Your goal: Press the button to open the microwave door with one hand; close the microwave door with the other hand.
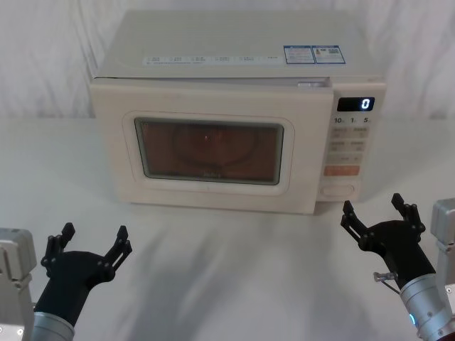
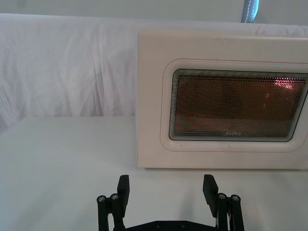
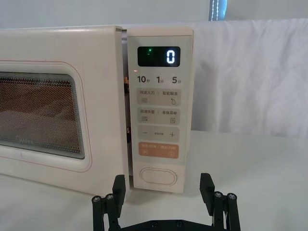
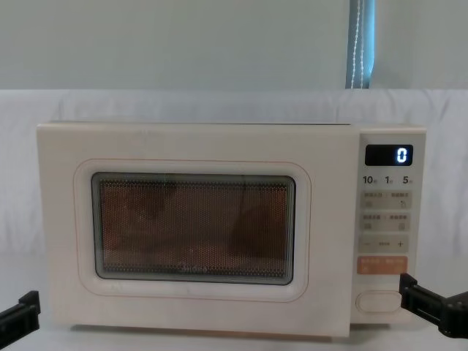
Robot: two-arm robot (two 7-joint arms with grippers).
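A white cloth covers the table (image 1: 227, 284) and hangs as a backdrop behind the microwave, which sits at the far middle of the surface.

The right gripper (image 1: 373, 213) hovers low over the near right of the table, its jaws spread wide and holding nothing. Just beyond it, slightly to the left, the button (image 1: 338, 190) sits at the bottom of the control panel (image 3: 158, 103), under the orange key (image 3: 159, 150); in the right wrist view the button (image 3: 159, 176) lies almost centred between the two fingers but apart from them. The left gripper (image 1: 89, 243) rests at the near left, jaws likewise spread and empty, well short of the microwave door (image 1: 210, 150).

The door appears slightly ajar at its right edge, with a thin gap beside the panel and the inside lit behind the glass, so the press may already have released it; I cannot be sure. If not, the next move calls for the right gripper to advance and push one fingertip squarely onto the button. Closing then falls to the left gripper, which would need to come forward to the door's front.
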